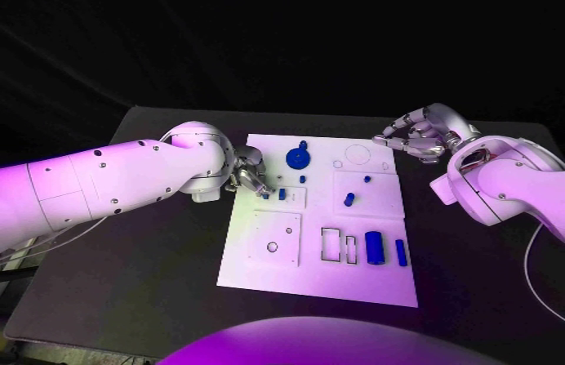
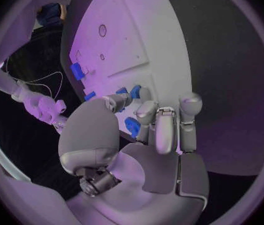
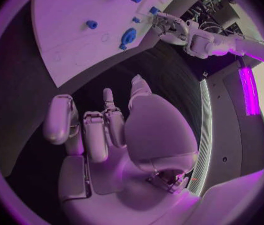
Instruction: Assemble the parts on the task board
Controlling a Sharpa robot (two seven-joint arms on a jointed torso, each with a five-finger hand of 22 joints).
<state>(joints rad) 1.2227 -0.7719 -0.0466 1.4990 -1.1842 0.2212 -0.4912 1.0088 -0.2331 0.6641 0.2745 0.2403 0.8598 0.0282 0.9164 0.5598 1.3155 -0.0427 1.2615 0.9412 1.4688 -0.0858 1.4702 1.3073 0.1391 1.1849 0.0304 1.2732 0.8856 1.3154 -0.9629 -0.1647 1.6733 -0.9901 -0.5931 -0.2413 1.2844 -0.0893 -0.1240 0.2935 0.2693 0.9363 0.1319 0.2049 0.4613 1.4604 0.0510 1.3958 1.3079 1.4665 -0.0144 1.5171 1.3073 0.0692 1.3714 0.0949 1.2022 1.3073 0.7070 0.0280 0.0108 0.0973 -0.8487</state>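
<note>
The white task board (image 1: 353, 287) lies in the middle of the black table. On it are a round blue disc (image 1: 297, 158), several small blue parts such as one at the board's left (image 1: 282, 193) and one in the middle (image 1: 349, 200), a large blue block (image 1: 375, 247) and a slim blue bar (image 1: 402, 253). My left hand (image 1: 250, 177) hovers over the board's left edge, fingers apart, tips close to the small left part (image 2: 136, 91); nothing shows in its grasp. My right hand (image 1: 418, 140) hangs off the board's far right corner, fingers loosely bent and holding nothing (image 3: 107, 130).
A square inset with a hole (image 1: 272, 247) and two empty rectangular slots (image 1: 332, 245) lie on the near half of the board. Black table (image 1: 130, 283) surrounds the board on all sides. The right wrist view shows the disc (image 3: 128, 36) and my left hand (image 3: 169, 25).
</note>
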